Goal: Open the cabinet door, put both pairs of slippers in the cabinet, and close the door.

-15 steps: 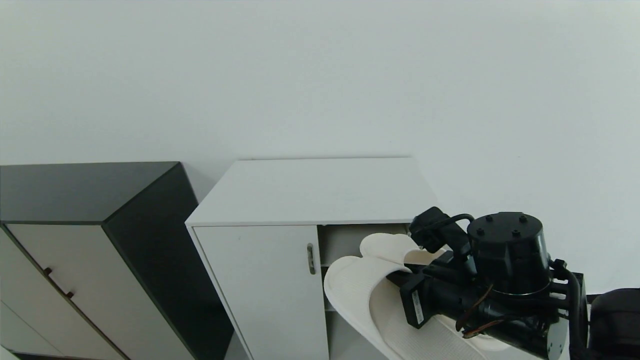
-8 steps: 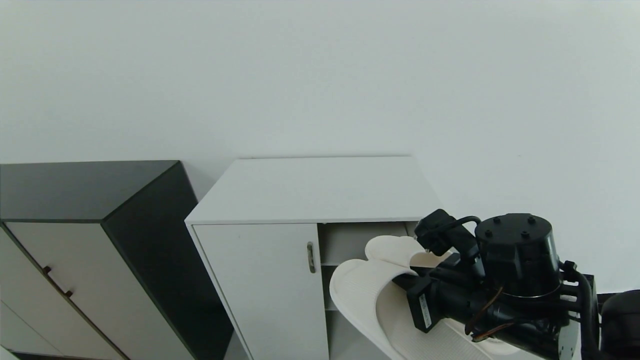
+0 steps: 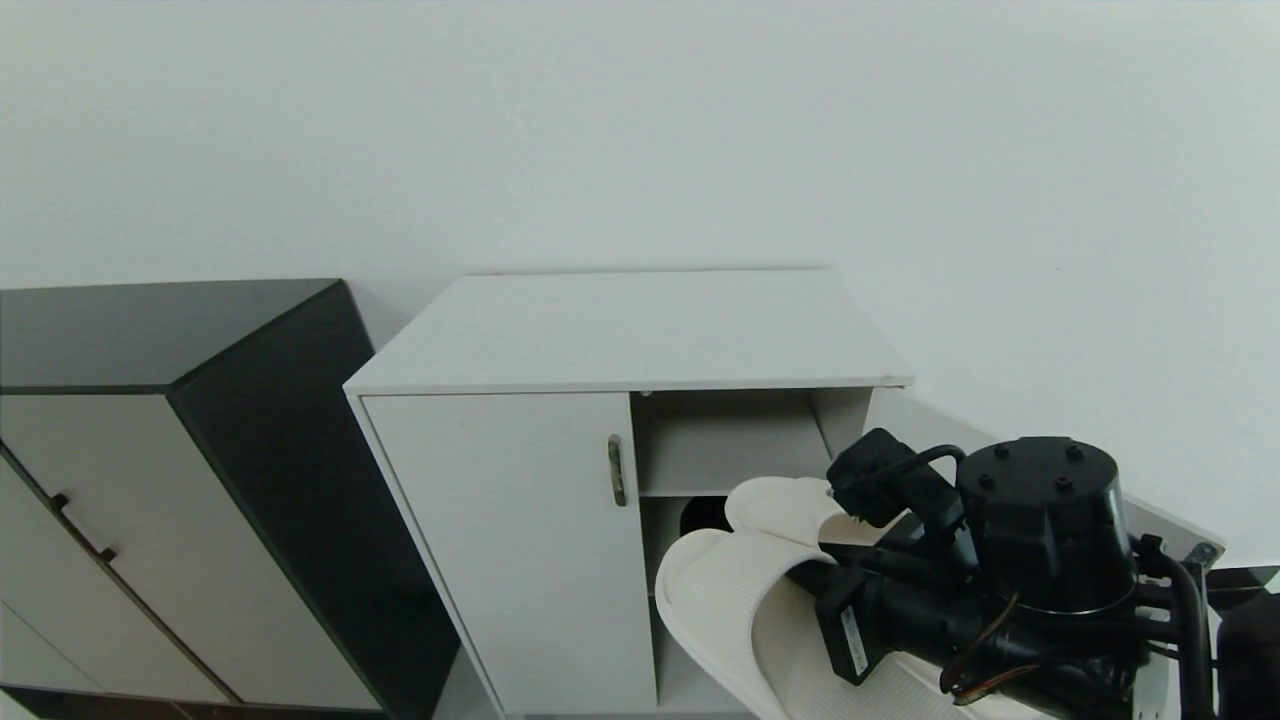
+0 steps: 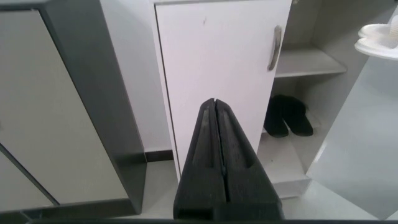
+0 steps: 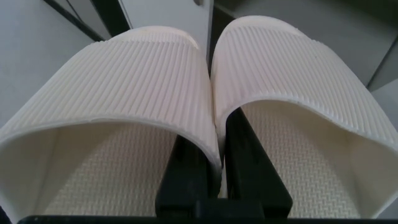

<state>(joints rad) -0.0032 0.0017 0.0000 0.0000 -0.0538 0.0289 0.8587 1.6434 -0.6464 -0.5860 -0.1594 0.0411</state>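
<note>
Before the open right half of the white cabinet (image 3: 620, 330), my right gripper (image 5: 217, 165) is clamped on the pair of white slippers (image 3: 715, 590). Its fingers pinch the two inner walls together, and the toes point toward the opening, not yet inside. My left gripper (image 4: 214, 109) has its fingers pressed flat together with nothing between them, and it hangs facing the closed left door (image 3: 500, 540), apart from it. That door's handle (image 3: 614, 470) sits at its inner edge, and the right door (image 4: 360, 143) stands swung out. From the left wrist I see a dark pair of footwear (image 4: 287, 116) on the board below the shelf (image 4: 308, 62); from the head, the white slippers cover most of it. At the white cabinet's left side stands a dark cabinet (image 3: 250, 440).
</note>
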